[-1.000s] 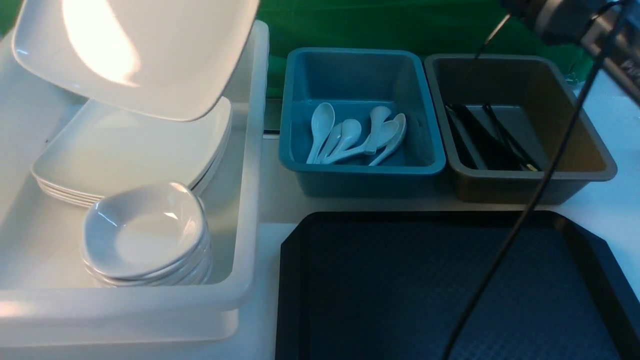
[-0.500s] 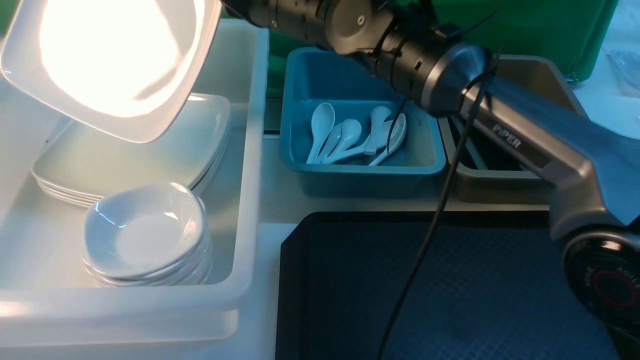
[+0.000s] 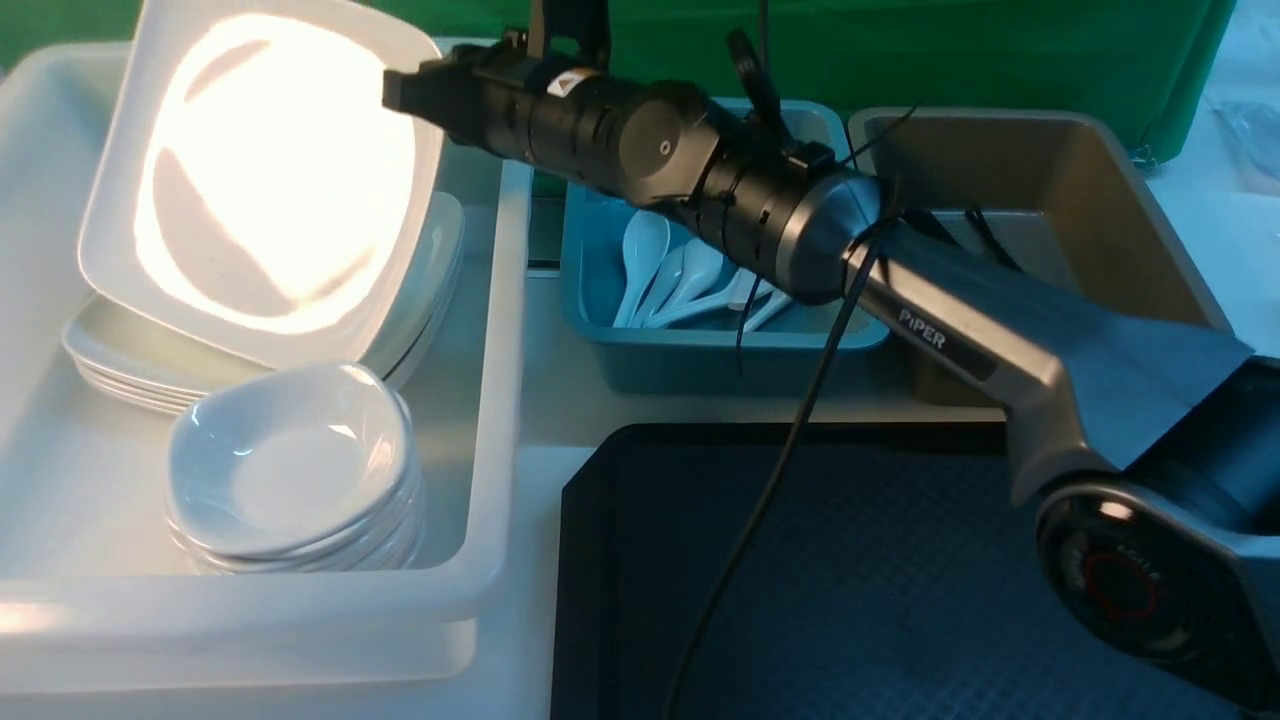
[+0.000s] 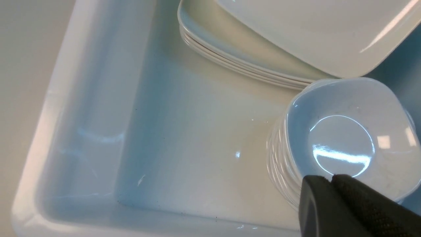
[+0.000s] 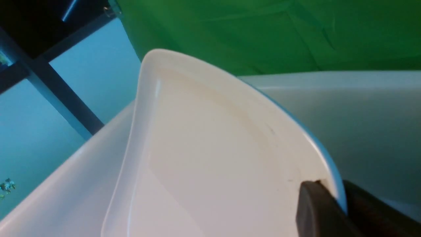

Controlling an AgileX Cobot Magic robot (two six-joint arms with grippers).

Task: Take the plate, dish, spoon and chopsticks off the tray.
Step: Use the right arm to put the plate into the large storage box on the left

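Observation:
The large white plate [image 3: 270,190] hangs tilted, near edge lowest, over a stack of like plates [image 3: 425,265] in the white bin [image 3: 500,330]. My right gripper [image 3: 398,95] is shut on the plate's right rim; in the right wrist view its fingers [image 5: 312,204] pinch the rim of the plate [image 5: 204,158]. My left gripper [image 4: 330,179] is shut and empty, well above a stack of small deep dishes [image 4: 345,138], and is out of the front view. The black tray [image 3: 585,560] shows only its textured bottom. Spoons [image 3: 680,280] lie in the blue bin. Chopsticks [image 3: 988,238] lie in the brown bin.
The right arm [image 3: 950,330] reaches across the blue bin [image 3: 720,350] and brown bin [image 3: 1130,230], with a cable [image 3: 780,460] hanging over the tray. The small dishes [image 3: 290,470] sit at the white bin's near end. A green backdrop stands behind.
The right arm has swung into view from the right and reaches left. The plate has come down towards the stack and tipped more upright, its face towards me.

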